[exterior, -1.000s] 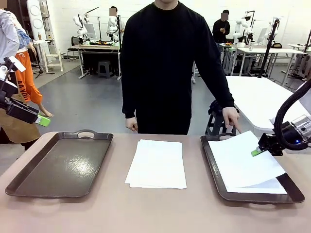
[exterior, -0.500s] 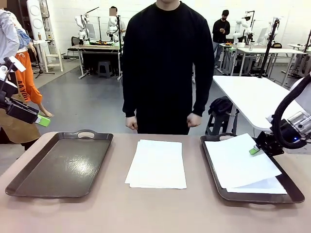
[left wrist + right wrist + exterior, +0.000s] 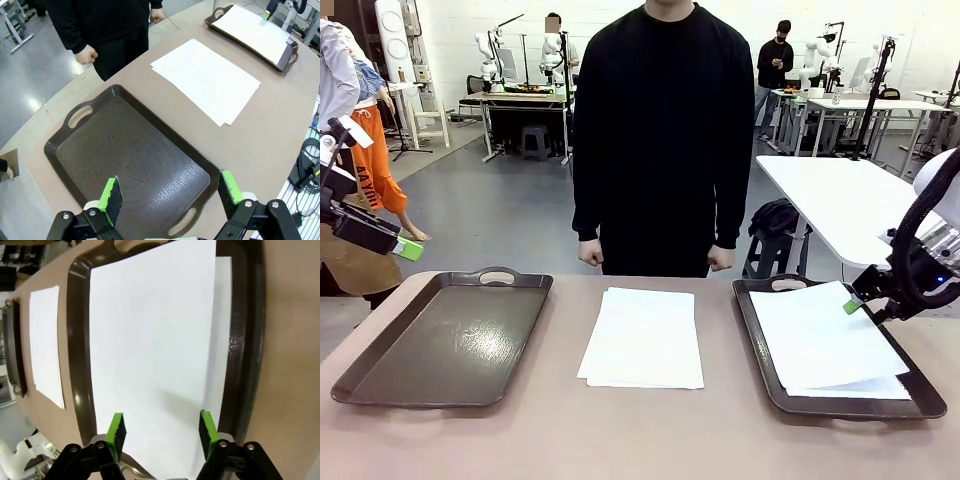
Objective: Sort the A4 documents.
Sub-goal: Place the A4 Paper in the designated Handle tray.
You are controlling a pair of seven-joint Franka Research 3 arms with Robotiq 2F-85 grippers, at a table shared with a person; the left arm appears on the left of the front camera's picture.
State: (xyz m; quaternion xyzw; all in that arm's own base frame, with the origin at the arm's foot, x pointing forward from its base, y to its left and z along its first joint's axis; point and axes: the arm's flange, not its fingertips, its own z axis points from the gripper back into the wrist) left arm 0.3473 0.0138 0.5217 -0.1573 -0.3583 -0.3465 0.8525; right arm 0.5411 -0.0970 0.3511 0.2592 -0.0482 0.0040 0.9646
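The right gripper (image 3: 162, 430), fingers spread, hangs over loose sheets (image 3: 155, 340) lying in the right tray (image 3: 77, 340). A stack (image 3: 643, 337) of documents rests mid-table. The left gripper (image 3: 171, 192), also spread, is above the left tray (image 3: 130, 150). A person (image 3: 660, 130) stands at the far side.

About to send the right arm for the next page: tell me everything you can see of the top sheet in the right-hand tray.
The top sheet is plain white, thin, blank-looking paper, lying nearly flat in the dark brown tray on the robot's right. It rests on a second white sheet and is skewed to it, so the lower one peeks out along its near and right edges. The right gripper hovers over it, open and not pinching it.
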